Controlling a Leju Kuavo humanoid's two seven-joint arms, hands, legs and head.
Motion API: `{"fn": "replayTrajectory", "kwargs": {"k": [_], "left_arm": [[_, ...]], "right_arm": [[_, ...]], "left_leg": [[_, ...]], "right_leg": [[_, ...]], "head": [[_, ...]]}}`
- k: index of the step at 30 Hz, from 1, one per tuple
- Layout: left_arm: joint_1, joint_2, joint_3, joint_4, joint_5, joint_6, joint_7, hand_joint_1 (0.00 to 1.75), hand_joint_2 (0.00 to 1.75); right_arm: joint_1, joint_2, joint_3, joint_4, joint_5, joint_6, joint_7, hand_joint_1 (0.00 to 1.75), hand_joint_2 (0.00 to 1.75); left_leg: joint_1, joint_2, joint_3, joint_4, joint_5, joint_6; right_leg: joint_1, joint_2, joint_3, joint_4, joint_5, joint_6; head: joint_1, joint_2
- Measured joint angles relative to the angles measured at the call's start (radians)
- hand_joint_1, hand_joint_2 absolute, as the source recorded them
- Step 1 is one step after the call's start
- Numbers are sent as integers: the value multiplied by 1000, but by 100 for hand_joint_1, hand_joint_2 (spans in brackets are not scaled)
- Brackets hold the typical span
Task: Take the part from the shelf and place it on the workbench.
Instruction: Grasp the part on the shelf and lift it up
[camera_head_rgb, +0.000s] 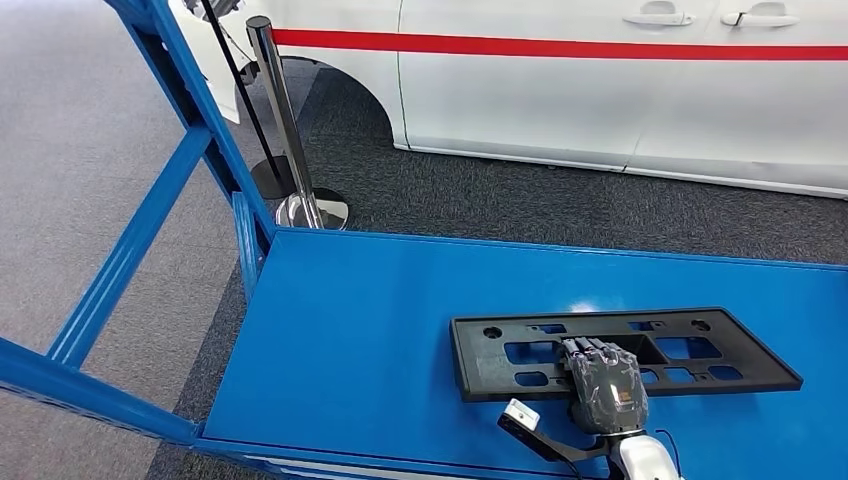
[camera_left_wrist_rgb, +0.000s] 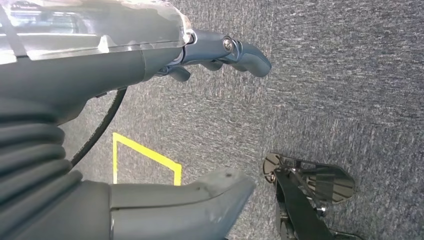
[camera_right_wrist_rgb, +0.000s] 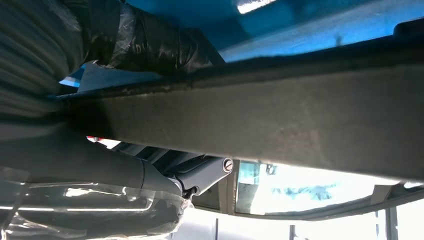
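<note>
No legible text or labels anywhere.

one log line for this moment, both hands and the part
right hand: grips near edge of flat black plastic bracket | bracket: lying on blue metal shelf | left hand: hanging over carpet, fingers apart, holds nothing
</note>
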Motion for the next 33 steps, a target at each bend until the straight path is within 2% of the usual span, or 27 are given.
{"fn": "replayTrajectory", "kwargs": {"k": [16,21,25,28,33], "left_arm": [[0,0,16,0,-6,-14,10,0,175],[-1,0,16,0,-21,12,20,0,175],[-2,0,16,0,-23,12,27,0,175],[-3,0,16,0,-24,10,27,0,175],[-4,0,16,0,-24,9,27,0,175]], "right_arm": [[2,-3,0,-9,-21,-11,-20,175,175],[34,-6,-1,-57,10,-142,-47,175,175],[73,-16,-16,-155,122,-229,-43,175,175],[91,-18,-31,-231,172,-247,-39,175,175],[106,-19,-42,-292,183,-249,-36,175,175]], "left_leg": [[0,0,0,0,0,0],[0,0,0,0,0,0],[0,0,-1,0,0,0],[0,0,-1,0,0,0],[0,0,0,0,0,0]], "right_leg": [[0,0,0,0,0,0],[0,0,0,0,0,0],[0,-1,0,0,0,0],[0,0,0,0,0,0],[0,0,0,0,0,0]], "head": [[0,0],[0,0],[0,0],[0,0],[0,0]]}}
